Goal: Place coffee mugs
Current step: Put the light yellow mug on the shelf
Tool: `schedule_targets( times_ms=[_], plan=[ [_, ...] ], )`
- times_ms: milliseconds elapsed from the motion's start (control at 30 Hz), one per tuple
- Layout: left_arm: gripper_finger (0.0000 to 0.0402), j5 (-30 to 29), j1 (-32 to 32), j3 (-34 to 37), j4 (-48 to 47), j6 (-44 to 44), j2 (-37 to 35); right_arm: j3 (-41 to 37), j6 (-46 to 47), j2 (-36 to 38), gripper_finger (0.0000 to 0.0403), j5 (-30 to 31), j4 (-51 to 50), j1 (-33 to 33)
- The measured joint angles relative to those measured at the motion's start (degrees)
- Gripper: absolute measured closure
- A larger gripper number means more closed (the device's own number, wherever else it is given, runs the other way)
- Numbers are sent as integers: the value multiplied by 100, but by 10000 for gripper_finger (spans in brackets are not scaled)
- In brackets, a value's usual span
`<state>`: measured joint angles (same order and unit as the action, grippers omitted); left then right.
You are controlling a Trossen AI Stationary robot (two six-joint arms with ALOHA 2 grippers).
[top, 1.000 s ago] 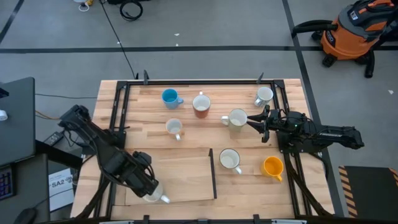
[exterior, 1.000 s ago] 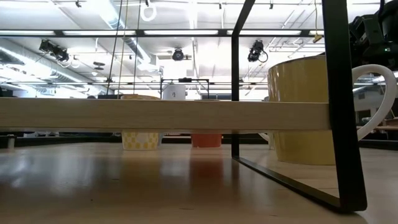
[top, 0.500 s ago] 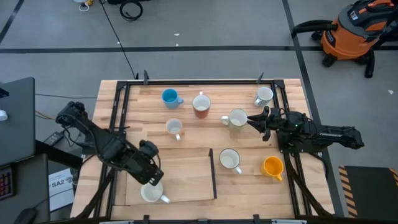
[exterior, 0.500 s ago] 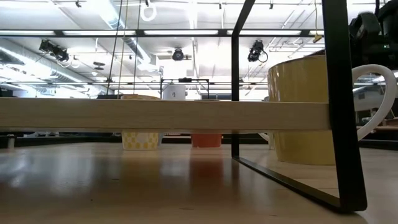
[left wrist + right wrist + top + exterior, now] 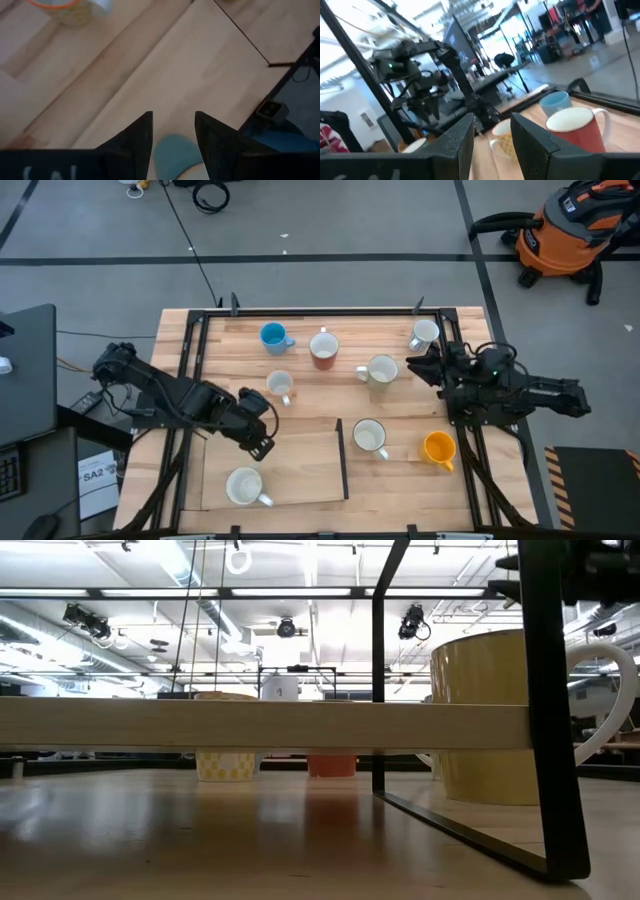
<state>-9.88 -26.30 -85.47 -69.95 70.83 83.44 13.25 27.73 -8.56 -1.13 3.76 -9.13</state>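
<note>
- High view: left tool (image 5: 262, 448) hanging spread and empty over the worktop (image 5: 300, 380), near a white mug (image 5: 244, 487).
- Right tool (image 5: 415, 367) hovering parted beside a pale mug (image 5: 381, 370).

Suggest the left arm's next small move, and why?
Probably swing toward the small white mug and line up on it. The left gripper is open and empty, a white mug already sits on the low board, and that small mug is the closest one on the table.
</note>
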Motion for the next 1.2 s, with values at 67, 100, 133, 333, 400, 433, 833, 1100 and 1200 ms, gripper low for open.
schedule_targets(
  times_ms=[67, 100, 133, 333, 400, 433, 833, 1100, 1200],
  plan=[
    [248, -1, 54, 0, -2, -2, 0, 399, -34, -324, 267, 0, -597, 0],
    [248, -1, 74, 0, 0, -2, 0, 602, -30, -502, 267, 0, -939, 0],
    [248, 1, 93, 0, -2, -7, 0, 804, -29, -701, 267, 0, -1258, 0],
    [248, 3, 113, 0, -2, -17, 0, 1768, 106, -1933, 267, -155, -2567, 55],
    [248, 1, 111, 0, -2, -16, 0, 1959, 116, -2354, 267, -366, -2561, 150],
    [248, 2, 105, 0, -2, -15, 0, 2051, 121, -2557, 267, -467, -2567, 208],
    [248, 3, 100, 0, 39, 52, 2, 3166, -137, -4730, 267, -607, -2886, 1174],
    [248, 3, 100, 0, 39, 55, 2, 3543, -242, -5650, 267, -184, -3566, 1503],
    [248, 3, 100, 0, 39, 59, 2, 3552, -244, -5864, 267, -188, -3565, 1602]
  ],
)
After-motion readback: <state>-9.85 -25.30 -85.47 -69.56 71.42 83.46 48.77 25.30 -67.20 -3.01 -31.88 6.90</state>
